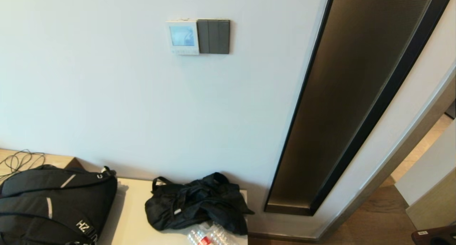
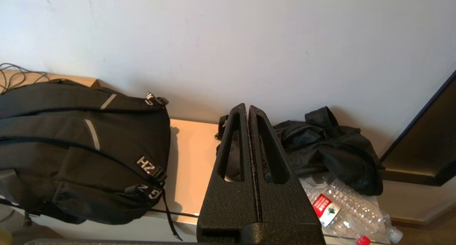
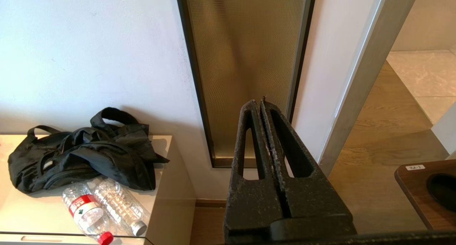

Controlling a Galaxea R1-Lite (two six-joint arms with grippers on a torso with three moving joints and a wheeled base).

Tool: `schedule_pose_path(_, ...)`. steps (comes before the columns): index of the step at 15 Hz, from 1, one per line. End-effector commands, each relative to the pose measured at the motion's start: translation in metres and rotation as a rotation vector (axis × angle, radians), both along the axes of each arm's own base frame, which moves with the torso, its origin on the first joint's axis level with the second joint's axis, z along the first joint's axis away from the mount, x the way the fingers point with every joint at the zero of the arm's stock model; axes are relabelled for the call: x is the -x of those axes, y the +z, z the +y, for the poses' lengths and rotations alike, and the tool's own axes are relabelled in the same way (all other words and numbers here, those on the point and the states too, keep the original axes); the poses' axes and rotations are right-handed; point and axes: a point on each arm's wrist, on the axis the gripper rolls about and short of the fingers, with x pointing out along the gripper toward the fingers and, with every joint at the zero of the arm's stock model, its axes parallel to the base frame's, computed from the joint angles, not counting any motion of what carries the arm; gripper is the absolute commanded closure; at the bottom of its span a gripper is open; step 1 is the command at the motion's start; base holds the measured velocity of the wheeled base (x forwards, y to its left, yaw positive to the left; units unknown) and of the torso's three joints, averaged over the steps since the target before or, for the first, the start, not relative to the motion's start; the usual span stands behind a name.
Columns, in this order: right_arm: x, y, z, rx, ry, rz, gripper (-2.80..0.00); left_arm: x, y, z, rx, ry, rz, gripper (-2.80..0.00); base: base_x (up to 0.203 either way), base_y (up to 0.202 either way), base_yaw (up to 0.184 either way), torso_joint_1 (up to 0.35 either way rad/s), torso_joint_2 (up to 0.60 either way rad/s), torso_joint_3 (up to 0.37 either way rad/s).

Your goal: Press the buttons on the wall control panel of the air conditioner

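Observation:
The white air conditioner control panel (image 1: 182, 37) hangs high on the wall, with a light-blue screen and a strip of tiny buttons (image 1: 184, 51) along its bottom. It shows only in the head view. Neither arm shows in the head view. My left gripper (image 2: 248, 107) is shut and empty, held low over the cabinet and pointing at the wall far below the panel. My right gripper (image 3: 259, 102) is shut and empty, held low in front of the tall bronze glass strip (image 3: 245, 59).
A dark grey three-gang switch plate (image 1: 213, 36) touches the panel's right side. A low white cabinet (image 1: 131, 216) carries a black backpack (image 1: 53, 202), a crumpled black bag (image 1: 199, 202) and plastic bottles (image 1: 210, 236). A dark-framed glass strip (image 1: 349, 95) stands at the right.

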Motion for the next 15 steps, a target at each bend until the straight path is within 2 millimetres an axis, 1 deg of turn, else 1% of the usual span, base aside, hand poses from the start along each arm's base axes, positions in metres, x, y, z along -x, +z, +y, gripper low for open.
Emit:
schedule_pose_path(1,-0.0002,-0.0003,0.0000,0.000,0.000,0.002,0.00,-0.0001,0.0000,0.0000,0.000,0.001,0.001,0.00,0.000,0.000,0.000,0.000,0.00,0.000)
schedule_pose_path(15,-0.0001,0.0001,0.0000,0.000,0.000,0.001,0.00,-0.0001,0.0000,0.0000,0.002,0.001,0.002,0.00,0.000,0.000,0.000,0.000,0.00,0.000)
